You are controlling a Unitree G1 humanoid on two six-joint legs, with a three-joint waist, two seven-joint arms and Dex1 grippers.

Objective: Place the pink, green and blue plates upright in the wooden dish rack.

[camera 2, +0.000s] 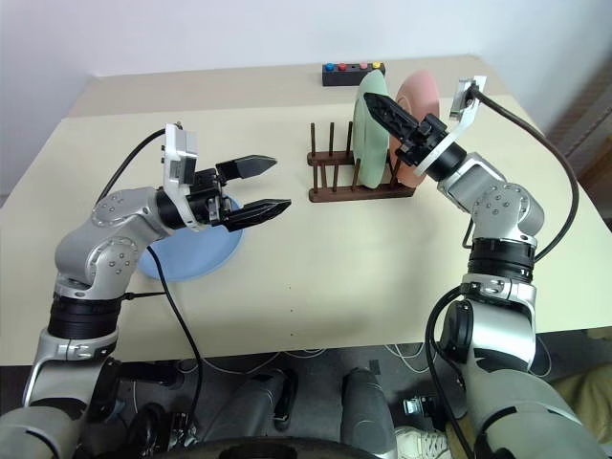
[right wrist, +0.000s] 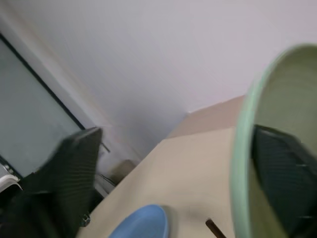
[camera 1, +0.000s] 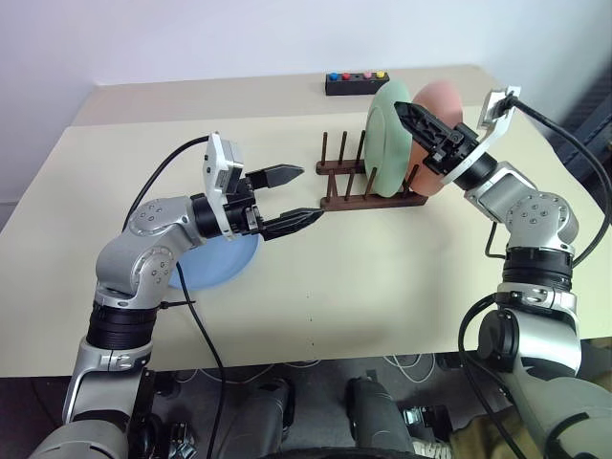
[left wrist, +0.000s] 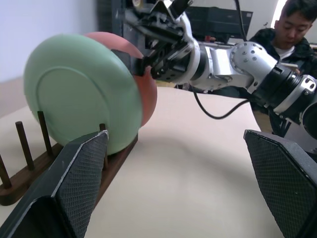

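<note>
On the surface: green plate (camera 1: 387, 139) and pink plate (camera 1: 442, 120) upright in rack (camera 1: 368, 191), blue plate (camera 1: 218, 263) flat, unracked; left pincer (camera 1: 295, 197) wide, empty; right pincer (right wrist: 173, 183) spread astride green rim

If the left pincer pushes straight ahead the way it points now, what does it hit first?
Probably the right arm or the near edge of the green plate; the left pincer, open, points past the wooden rack, which lies lower. Depth uncertain.

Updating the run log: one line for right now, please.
pink plate: racked | green plate: racked | blue plate: flat on table | right gripper: open at green plate's rim | left gripper: open, empty
</note>
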